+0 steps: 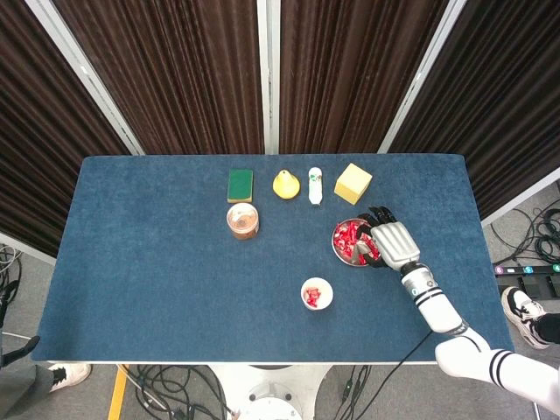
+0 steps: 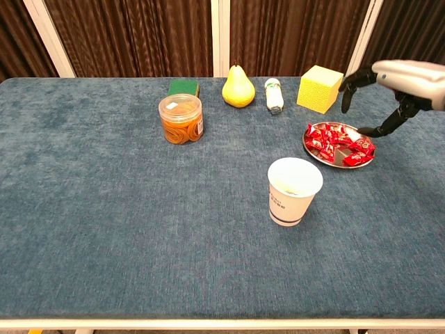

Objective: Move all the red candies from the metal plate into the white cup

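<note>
While the white cup point(image 2: 295, 190) stands nearest on the blue surface point(image 2: 111, 209), a red candy point(image 1: 313, 296) lies inside it. Farther back, the metal plate point(image 2: 340, 158) holds a heap of red candies point(image 2: 338, 142). Above its right edge hovers the right hand point(image 2: 393, 83), fingers spread and holding nothing. Beyond stand a yellow block point(image 2: 320, 88), bottle point(image 2: 274, 94) and pear point(image 2: 238, 87).

The robot's right hand point(image 1: 391, 242) hangs above the table toward its right edge, palm down and empty, dark fingers point(image 2: 350, 83) spread and angled downward with the thumb set apart. Its silver wrist and white forearm run back toward the near right corner. In the chest view the hand point(image 2: 400, 78) appears raised off the surface. The left hand shows at the left edge of the head view.
</note>
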